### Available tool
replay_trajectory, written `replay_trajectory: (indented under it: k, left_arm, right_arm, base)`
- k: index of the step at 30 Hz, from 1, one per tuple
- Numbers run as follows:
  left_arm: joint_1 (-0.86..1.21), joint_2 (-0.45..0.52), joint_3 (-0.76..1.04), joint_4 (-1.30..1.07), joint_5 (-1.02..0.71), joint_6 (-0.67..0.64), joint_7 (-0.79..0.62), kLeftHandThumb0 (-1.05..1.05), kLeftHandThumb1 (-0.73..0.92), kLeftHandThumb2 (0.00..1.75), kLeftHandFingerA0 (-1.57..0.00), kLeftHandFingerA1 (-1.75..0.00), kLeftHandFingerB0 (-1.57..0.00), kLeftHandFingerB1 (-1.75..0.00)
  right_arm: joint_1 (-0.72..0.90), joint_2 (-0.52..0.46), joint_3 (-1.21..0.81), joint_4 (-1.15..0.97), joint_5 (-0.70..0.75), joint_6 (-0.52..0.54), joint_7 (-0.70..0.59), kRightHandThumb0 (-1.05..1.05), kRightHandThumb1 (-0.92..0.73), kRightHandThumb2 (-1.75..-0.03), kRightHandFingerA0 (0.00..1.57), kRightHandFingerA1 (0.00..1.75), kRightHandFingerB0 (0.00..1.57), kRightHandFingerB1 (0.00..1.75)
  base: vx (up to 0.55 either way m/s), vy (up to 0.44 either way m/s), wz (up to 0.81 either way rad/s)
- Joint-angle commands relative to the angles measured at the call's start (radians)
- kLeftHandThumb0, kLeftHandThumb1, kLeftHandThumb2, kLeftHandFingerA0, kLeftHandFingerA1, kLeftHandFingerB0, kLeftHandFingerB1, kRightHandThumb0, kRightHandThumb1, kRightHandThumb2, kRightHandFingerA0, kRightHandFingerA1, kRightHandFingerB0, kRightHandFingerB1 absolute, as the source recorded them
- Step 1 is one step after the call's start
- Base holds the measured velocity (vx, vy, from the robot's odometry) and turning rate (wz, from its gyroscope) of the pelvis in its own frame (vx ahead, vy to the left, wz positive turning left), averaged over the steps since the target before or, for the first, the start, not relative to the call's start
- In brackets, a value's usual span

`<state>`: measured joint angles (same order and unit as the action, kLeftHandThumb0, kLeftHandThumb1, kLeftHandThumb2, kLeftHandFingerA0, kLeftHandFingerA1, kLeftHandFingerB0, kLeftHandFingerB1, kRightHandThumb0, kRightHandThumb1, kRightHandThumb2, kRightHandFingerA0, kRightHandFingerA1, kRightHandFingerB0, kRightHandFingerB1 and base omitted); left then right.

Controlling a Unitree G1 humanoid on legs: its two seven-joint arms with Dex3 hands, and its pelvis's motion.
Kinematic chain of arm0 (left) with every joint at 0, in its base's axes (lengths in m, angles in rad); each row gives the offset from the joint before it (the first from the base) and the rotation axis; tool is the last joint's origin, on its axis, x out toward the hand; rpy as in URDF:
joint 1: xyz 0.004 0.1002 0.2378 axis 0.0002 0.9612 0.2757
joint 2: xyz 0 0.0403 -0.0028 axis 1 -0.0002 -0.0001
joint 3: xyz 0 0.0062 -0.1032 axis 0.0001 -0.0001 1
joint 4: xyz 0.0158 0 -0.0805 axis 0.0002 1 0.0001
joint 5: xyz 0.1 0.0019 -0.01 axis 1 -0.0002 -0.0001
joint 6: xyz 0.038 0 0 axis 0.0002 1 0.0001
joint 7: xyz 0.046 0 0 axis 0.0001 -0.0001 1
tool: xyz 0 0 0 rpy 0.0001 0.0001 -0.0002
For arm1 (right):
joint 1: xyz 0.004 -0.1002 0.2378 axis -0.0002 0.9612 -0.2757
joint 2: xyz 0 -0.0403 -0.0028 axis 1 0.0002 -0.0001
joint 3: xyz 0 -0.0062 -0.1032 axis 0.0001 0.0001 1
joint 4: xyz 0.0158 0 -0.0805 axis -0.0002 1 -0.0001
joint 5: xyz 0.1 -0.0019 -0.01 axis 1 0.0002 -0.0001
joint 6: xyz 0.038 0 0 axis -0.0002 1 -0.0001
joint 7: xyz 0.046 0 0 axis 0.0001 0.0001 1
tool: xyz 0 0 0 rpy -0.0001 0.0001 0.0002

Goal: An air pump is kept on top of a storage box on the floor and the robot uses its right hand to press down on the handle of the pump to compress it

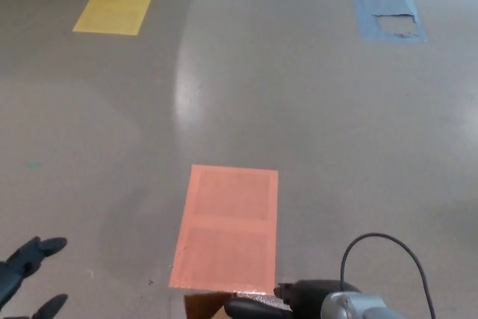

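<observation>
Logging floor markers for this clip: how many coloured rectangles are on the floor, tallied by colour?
Yellow rectangle: 1
Blue rectangle, with a torn patch in it: 1
Orange rectangle: 1
Total: 3

Illumination is even and moderately bright. A pale vertical glare band lies on the floor [179,87], well beyond the right hand [299,304]. Shadows are soft and faint. Overall sharpness is low; both hands are slightly blurred.
</observation>
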<state>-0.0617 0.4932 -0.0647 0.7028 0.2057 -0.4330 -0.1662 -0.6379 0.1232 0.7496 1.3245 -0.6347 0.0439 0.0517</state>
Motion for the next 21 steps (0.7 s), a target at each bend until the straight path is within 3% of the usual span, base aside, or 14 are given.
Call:
replay_trajectory:
  k: [1, 4, 5, 8, 12, 13, 14, 15, 16, 19, 20, 21]
  left_arm:
    - [0.03, -0.002, 0.016, -0.07, -0.007, 0.036, 0.003, -0.32, 0.63, 1.13, -0.01, -0.5, 0.0, -0.48]
    - [0.019, 0.002, 0.02, -0.086, -0.008, 0.041, -0.003, -0.32, 0.63, 1.13, 0.0, -0.49, 0.0, -0.48]
    - [0.017, 0.002, 0.019, -0.092, -0.005, 0.047, -0.004, -0.63, 0.66, 0.98, -0.04, -0.43, 0.0, -0.39]
    - [0.007, 0.002, 0.017, -0.102, -0.003, 0.058, -0.014, -0.62, 0.63, 0.95, 0.0, -0.41, -0.06, -0.38]
    - [0.008, -0.002, 0.013, -0.122, 0.001, 0.077, -0.016, -0.64, 0.63, 0.95, -0.05, -0.44, -0.02, -0.39]
    - [0.009, -0.002, 0.013, -0.125, 0.002, 0.072, -0.014, -0.57, 0.87, 0.66, -0.12, -0.32, -0.11, -0.27]
    - [0.012, -0.001, 0.014, -0.127, 0.002, 0.067, -0.012, -0.57, 0.87, 0.66, -0.12, -0.32, -0.11, -0.27]
    - [0.009, 0.001, 0.015, -0.126, 0.003, 0.065, -0.01, -0.32, 0.63, 1.13, -0.01, -0.5, 0.0, -0.48]
    - [0.005, 0.004, 0.018, -0.126, 0.001, 0.068, -0.011, -0.6, 0.63, 0.96, -0.03, -0.44, -0.02, -0.4]
    - [-0.002, 0.01, 0.023, -0.125, -0.001, 0.074, -0.013, -0.6, 0.63, 0.97, -0.04, -0.44, -0.02, -0.4]
    - [-0.01, 0.015, 0.026, -0.127, -0.002, 0.085, -0.018, -0.61, 0.88, 0.67, -0.14, -0.32, -0.11, -0.27]
    - [-0.027, 0.019, 0.028, -0.121, -0.002, 0.093, -0.022, -0.32, 0.63, 1.13, 0.0, -0.49, 0.0, -0.48]
  right_arm:
    - [-0.004, 0.001, -0.01, 0.031, -0.028, 0.024, -0.055, -0.92, -0.81, -1.14, 0.03, 0.16, 0.02, 0.13]
    - [-0.024, 0.012, -0.017, 0.037, -0.032, 0.033, -0.056, -0.95, -0.82, -1.15, 0.04, 0.15, 0.04, 0.12]
    - [-0.028, 0.014, -0.019, 0.038, -0.033, 0.034, -0.055, -0.95, -0.82, -1.16, 0.05, 0.15, 0.04, 0.13]
    - [-0.038, 0.021, -0.028, 0.039, -0.035, 0.037, -0.054, -0.91, -0.81, -1.15, 0.0, 0.15, 0.0, 0.13]
    - [-0.031, 0.032, -0.031, 0.042, -0.044, 0.033, -0.071, -0.92, -0.82, -1.17, 0.0, 0.14, 0.0, 0.13]
    - [-0.026, 0.032, -0.03, 0.044, -0.047, 0.035, -0.074, -0.96, -0.83, -1.17, 0.05, 0.13, 0.05, 0.12]
    - [-0.019, 0.032, -0.03, 0.046, -0.048, 0.037, -0.076, -0.96, -0.83, -1.17, 0.05, 0.13, 0.05, 0.12]
    - [-0.018, 0.032, -0.032, 0.048, -0.047, 0.039, -0.075, -0.95, -0.83, -1.17, 0.04, 0.14, 0.04, 0.12]
    - [-0.017, 0.032, -0.032, 0.05, -0.048, 0.04, -0.075, -0.95, -0.83, -1.17, 0.06, 0.15, 0.05, 0.13]
    - [-0.019, 0.033, -0.037, 0.052, -0.047, 0.04, -0.077, -0.94, -0.82, -1.16, 0.06, 0.16, 0.06, 0.14]
    - [-0.027, 0.029, -0.04, 0.051, -0.046, 0.039, -0.073, -0.95, -0.83, -1.16, 0.05, 0.14, 0.05, 0.12]
    - [-0.045, 0.021, -0.046, 0.05, -0.044, 0.037, -0.064, -0.92, -0.82, -1.18, 0.0, 0.14, 0.0, 0.12]
  base:
    - [0.0, 0.0, 0.0]
    - [0.0, 0.0, 0.0]
    - [0.0, 0.0, 0.0]
    - [0.0, 0.0, 0.0]
    - [0.0, 0.0, 0.0]
    - [0.0, 0.0, 0.0]
    - [0.0, 0.0, 0.0]
    - [0.0, 0.0, 0.0]
    - [0.0, 0.0, 0.0]
    - [0.0, 0.0, 0.0]
    - [0.0, 0.0, 0.0]
    - [0.0, 0.0, 0.0]
